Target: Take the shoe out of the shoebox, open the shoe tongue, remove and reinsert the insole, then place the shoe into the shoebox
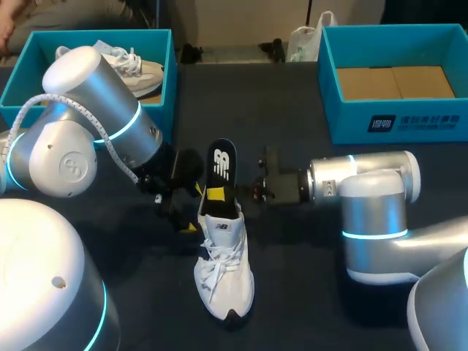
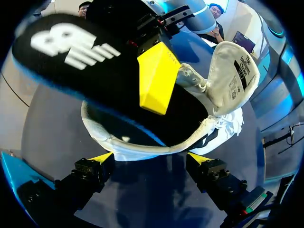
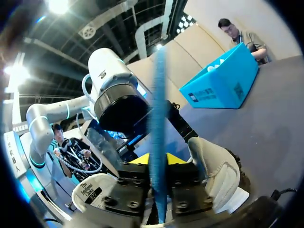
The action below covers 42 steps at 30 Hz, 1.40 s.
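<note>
A white shoe point(image 1: 224, 272) lies on the dark table, toe towards me. Its black insole point(image 1: 221, 162) stands up out of the heel opening. My right gripper point(image 1: 219, 193) comes in from the right and is shut on the insole. In the right wrist view the insole's blue edge point(image 3: 158, 142) runs straight up between the two yellow tips of the right gripper point(image 3: 158, 159). My left gripper point(image 2: 151, 159) is open, its fingers both to the left of the shoe's heel point(image 2: 142, 142). The left wrist view shows the insole point(image 2: 90, 61), one right fingertip point(image 2: 156, 83) on it, and the tongue point(image 2: 235, 71) folded back.
A teal shoebox point(image 1: 167, 66) at the back left holds another white shoe point(image 1: 135, 69). A second teal shoebox point(image 1: 398, 121) at the back right shows only its cardboard floor. My left gripper point(image 1: 183, 216) stands just left of the shoe's heel.
</note>
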Each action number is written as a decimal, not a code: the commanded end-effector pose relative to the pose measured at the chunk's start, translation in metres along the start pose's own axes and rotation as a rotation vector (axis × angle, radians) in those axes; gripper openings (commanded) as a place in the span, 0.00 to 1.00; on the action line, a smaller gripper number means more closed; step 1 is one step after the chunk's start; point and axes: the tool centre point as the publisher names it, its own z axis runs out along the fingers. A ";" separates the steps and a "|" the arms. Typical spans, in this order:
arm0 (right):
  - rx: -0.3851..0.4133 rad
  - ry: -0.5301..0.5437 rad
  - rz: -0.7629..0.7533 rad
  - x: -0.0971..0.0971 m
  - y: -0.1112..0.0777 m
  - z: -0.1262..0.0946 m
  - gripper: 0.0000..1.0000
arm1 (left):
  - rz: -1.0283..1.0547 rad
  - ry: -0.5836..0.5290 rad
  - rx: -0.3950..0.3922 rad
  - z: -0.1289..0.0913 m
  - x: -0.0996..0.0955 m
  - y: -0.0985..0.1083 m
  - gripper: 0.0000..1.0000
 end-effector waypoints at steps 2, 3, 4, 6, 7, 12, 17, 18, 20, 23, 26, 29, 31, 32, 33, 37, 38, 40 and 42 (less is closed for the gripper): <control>0.025 -0.016 0.019 0.002 -0.004 0.006 0.00 | 0.000 0.000 0.000 0.001 0.000 0.000 1.00; 0.031 -0.015 0.028 0.001 -0.006 0.006 0.00 | 0.000 0.000 0.000 0.001 0.000 0.000 1.00; 0.037 -0.016 0.039 0.000 -0.007 0.007 0.00 | 0.000 0.000 0.000 0.001 0.000 0.000 1.00; 0.051 -0.014 0.066 -0.003 -0.011 0.008 0.00 | 0.000 0.000 0.000 0.001 0.000 0.000 1.00; 0.059 -0.014 0.080 -0.005 -0.013 0.008 0.00 | 0.000 0.000 0.000 0.001 0.000 0.000 1.00; 0.094 -0.019 0.140 -0.008 -0.028 0.010 0.00 | 0.000 0.000 0.000 0.001 0.000 0.000 1.00; 0.105 -0.028 0.165 -0.004 -0.043 0.011 0.00 | 0.000 0.000 0.000 0.001 0.000 0.000 1.00; 0.104 -0.029 0.166 -0.002 -0.045 0.011 0.00 | 0.000 0.000 0.000 0.001 0.000 0.000 1.00; 0.103 -0.030 0.166 0.001 -0.048 0.011 0.00 | 0.000 0.000 0.000 0.001 0.000 0.000 1.00; 0.102 -0.037 0.155 0.004 -0.048 0.012 0.00 | 0.000 0.000 0.000 0.001 0.000 0.000 1.00; 0.098 -0.044 0.127 0.008 -0.045 0.012 0.36 | 0.000 0.000 0.000 0.001 0.000 0.000 1.00; 0.096 -0.055 0.089 0.014 -0.038 0.012 0.44 | 0.000 0.000 0.000 0.001 0.000 0.000 1.00; 0.096 -0.061 0.071 0.016 -0.034 0.011 0.43 | 0.000 0.000 0.000 0.001 0.000 0.000 1.00; 0.097 -0.064 0.062 0.016 -0.034 0.011 0.43 | 0.000 0.000 0.000 0.001 0.000 0.000 1.00; 0.096 -0.068 0.053 0.016 -0.034 0.011 0.43 | 0.000 0.000 0.000 0.001 0.000 0.000 1.00; 0.085 -0.075 0.019 0.017 -0.030 0.009 0.44 | 0.000 0.000 0.000 0.001 0.000 0.000 1.00; 0.080 -0.075 0.011 0.017 -0.029 0.009 0.44 | 0.000 0.000 0.000 0.001 0.000 0.000 1.00; 0.065 -0.075 -0.003 0.019 -0.025 0.007 0.43 | 0.000 0.000 0.000 0.001 0.000 0.000 1.00; 0.048 -0.074 -0.015 0.019 -0.022 0.005 0.43 | 0.000 0.000 0.000 0.001 0.000 0.000 1.00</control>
